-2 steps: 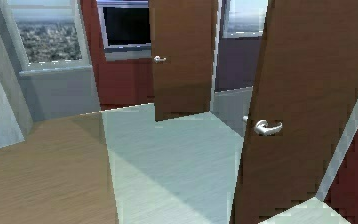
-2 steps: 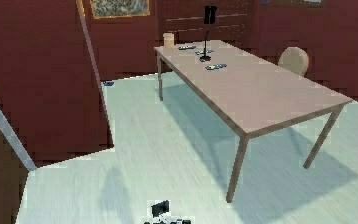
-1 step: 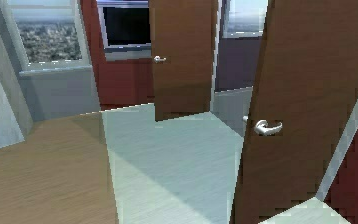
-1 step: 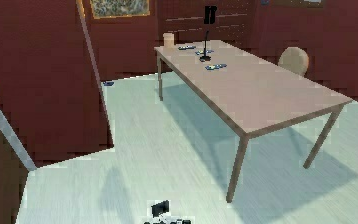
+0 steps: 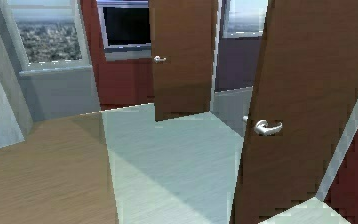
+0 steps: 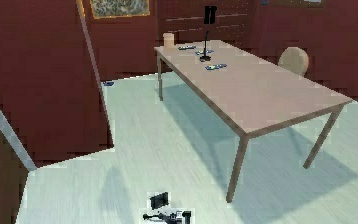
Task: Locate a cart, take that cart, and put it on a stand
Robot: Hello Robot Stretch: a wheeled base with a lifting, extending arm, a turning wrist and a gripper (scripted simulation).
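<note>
Gripper [image 6: 165, 211] sat at the arm side view's bottom edge with only pale floor behind it, so I judged that it held nothing. I could not tell where the cart was. On the long table [image 6: 277, 100], a tall black object [image 6: 208, 18] stood near the far end, a pale cylinder [image 6: 168, 40] stood at the far left corner, and a small dark item [image 6: 217, 67] lay between the edges. A chair [image 6: 294, 60] stood by the table's right edge. Ahead I saw a brown door [image 5: 182, 60] and a nearer door [image 5: 307, 100].

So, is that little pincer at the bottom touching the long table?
Apart. The arm side view shows the pincer low in the picture, with bare pale floor plainly between it and the table.
</note>
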